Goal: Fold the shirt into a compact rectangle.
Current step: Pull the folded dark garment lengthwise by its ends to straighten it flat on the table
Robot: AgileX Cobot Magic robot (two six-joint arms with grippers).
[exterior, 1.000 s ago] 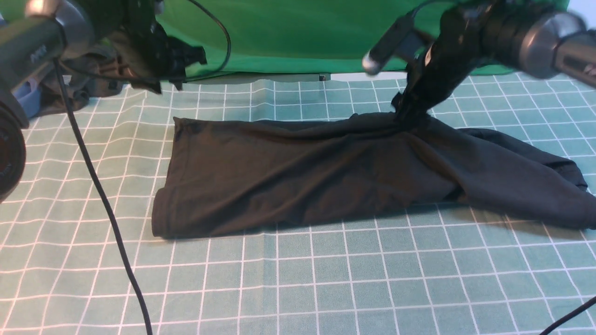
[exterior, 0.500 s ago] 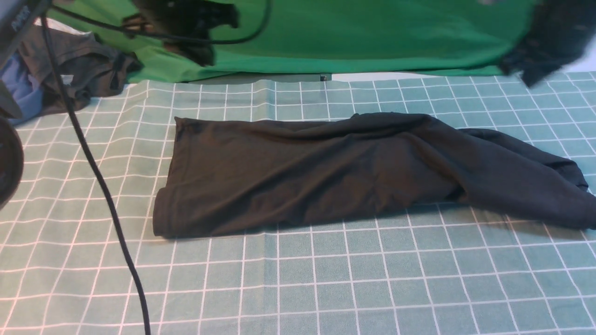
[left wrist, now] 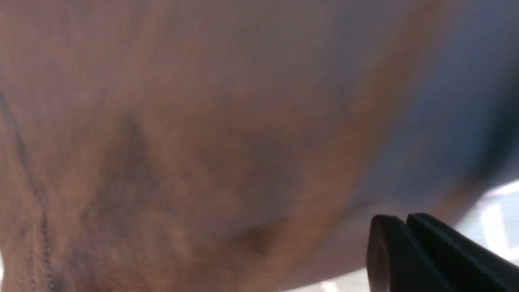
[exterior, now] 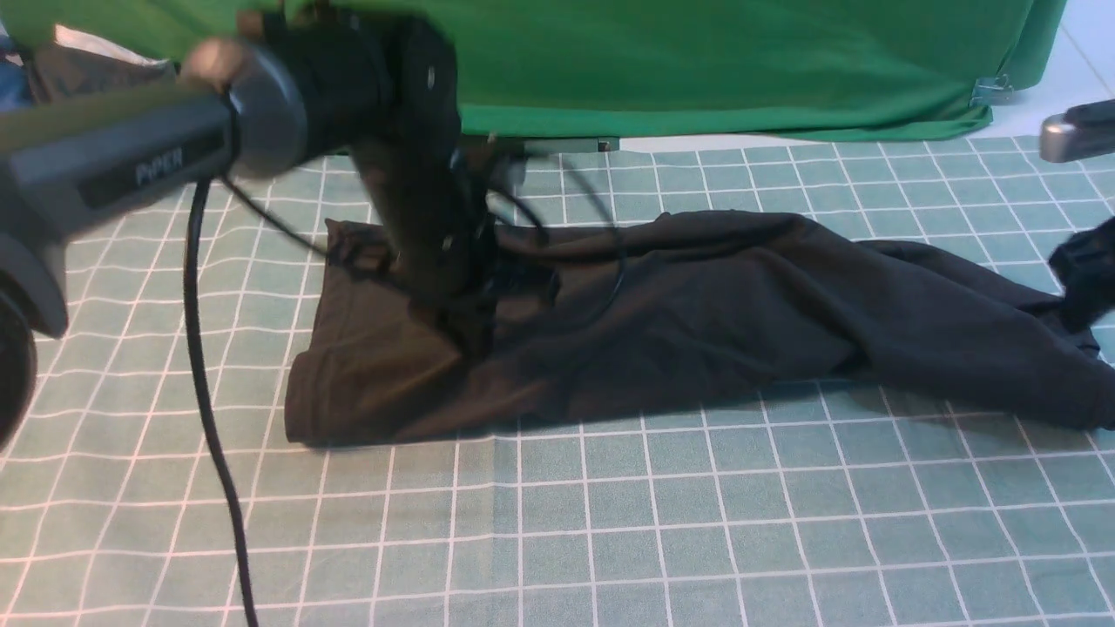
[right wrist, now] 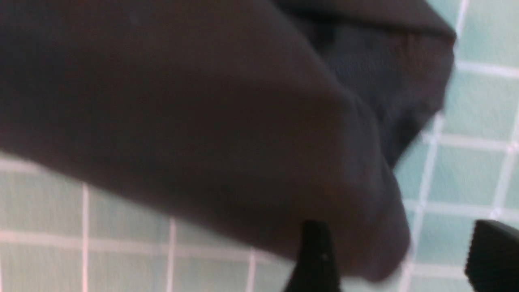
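**Both arms are back over the shirt, one at each end**

The shirt lies as a long dark band across the checked mat, with the green cloth hanging behind its far edge. It is folded lengthwise. The hem end on the robot's left is fairly square, while the end on the robot's right trails off in a loose, rumpled tail.

A moment ago both arms were up and clear of the shirt. Now the left gripper is moving just above the shirt's upper face, a little in from the hem end. Its claw is closed, tips together, and held above the cloth, with creases running toward the tip. I cannot tell whether a pinch of fabric is caught between the tips.

The right gripper has come over to the shirt's opposite end. Its fingers stand well apart, and the sleeve end sits just beside them and not yet between them. Nothing is held on that side.

The shirt itself has not shifted while the arms moved, so the lengthwise fold holds. This looks like the start of the crosswise fold, with one end to be pinned or gripped while the other is picked up and carried over. The loose tail on the right is the worry. Unless the claw gathers all its layers, some may drag behind and spoil the rectangle.
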